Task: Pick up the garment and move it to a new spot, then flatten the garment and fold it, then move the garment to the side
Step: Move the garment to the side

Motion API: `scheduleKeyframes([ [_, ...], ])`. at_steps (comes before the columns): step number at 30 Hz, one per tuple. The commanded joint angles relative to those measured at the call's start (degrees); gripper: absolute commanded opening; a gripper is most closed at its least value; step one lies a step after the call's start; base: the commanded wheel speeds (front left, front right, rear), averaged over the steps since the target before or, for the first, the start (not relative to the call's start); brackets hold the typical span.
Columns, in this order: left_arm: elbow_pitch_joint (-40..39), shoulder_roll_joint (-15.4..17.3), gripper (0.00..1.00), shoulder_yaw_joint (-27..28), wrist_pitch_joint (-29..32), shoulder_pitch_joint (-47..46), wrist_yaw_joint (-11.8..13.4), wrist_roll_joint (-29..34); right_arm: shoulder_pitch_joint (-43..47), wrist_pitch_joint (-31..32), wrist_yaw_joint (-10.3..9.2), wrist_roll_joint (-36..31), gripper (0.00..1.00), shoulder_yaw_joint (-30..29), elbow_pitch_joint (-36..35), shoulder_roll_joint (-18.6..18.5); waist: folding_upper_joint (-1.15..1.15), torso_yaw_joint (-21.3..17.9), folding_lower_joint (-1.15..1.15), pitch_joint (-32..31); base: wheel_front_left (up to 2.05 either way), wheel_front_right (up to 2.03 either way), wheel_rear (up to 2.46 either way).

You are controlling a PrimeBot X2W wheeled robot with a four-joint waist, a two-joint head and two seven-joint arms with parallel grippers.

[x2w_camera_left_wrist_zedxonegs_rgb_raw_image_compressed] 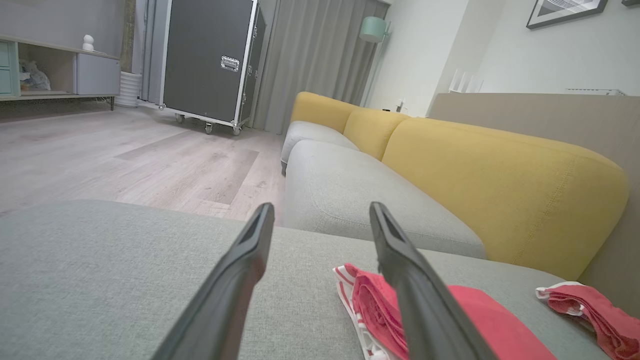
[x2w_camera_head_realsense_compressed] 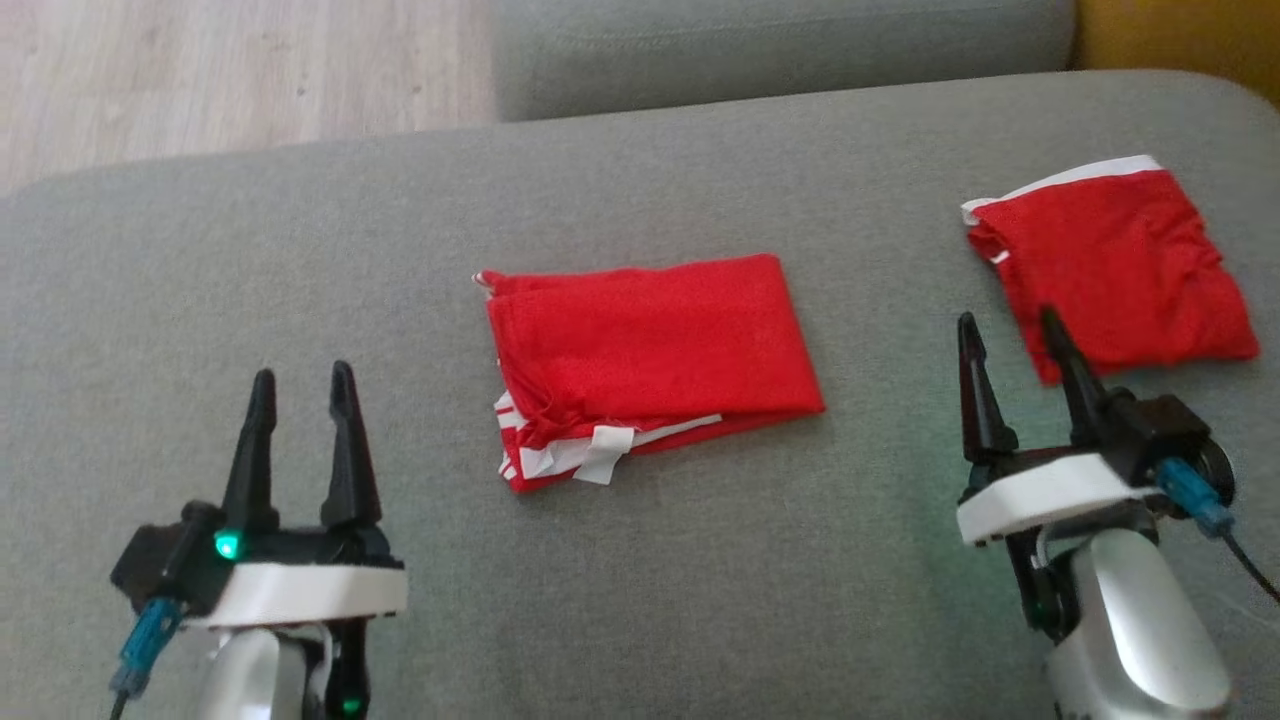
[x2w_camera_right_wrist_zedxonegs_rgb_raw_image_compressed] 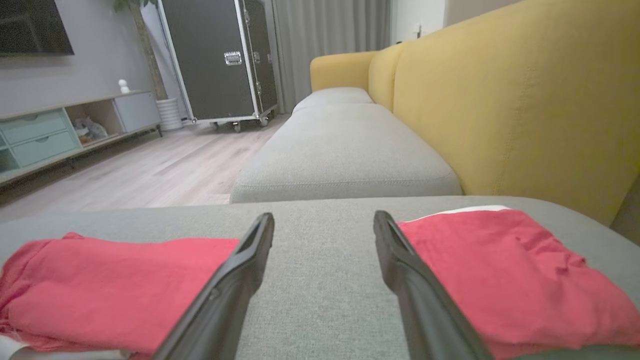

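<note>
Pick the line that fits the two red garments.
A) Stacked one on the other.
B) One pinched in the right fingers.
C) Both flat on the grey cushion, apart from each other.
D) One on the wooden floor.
C: the folded garment lies mid-cushion and the other garment lies apart, toward the robot's right, both on the grey cushion.

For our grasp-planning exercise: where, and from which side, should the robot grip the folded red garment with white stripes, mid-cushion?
Probably both short ends, each gripper from its own side: the left gripper at the layered, white-striped end, the right gripper at the smooth folded end. The folded red garment lies flat, long side across the grey cushion, between the open grippers.
</note>
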Motion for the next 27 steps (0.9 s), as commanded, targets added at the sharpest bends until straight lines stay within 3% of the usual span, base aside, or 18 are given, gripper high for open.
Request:
scheduleKeyframes([
  [1, -1.7, 0.5, 1.00, 1.0, -0.4, -3.1, 0.1, -0.2, -3.5, -0.4, -0.05, -0.7, 1.00, 1.5, -0.8, 0.2, 0.00, 1.0, 0.00, 1.1, 0.00, 0.00, 0.00],
  [18, 0.7, 0.5, 1.00, -3.4, -0.4, -7.2, 0.1, -1.4, -16.5, 10.9, -0.05, 10.6, 1.00, 10.8, 21.1, 0.2, 0.00, 9.6, 0.00, 6.3, 0.00, 0.00, 0.00],
  [26, 0.8, 0.4, 1.00, -3.7, -0.4, -7.9, 0.1, -1.6, -20.0, 14.4, -0.05, 15.0, 1.00, 15.9, 31.2, 0.2, 0.00, 11.3, 0.00, 6.7, 0.00, 0.00, 0.00],
  [27, 0.9, 0.4, 1.00, -3.7, -0.4, -8.0, 0.1, -1.6, -20.4, 14.1, -0.05, 15.1, 0.70, 16.3, 31.9, 0.2, 0.00, 11.4, 0.00, 6.7, 0.00, 0.00, 0.00],
])
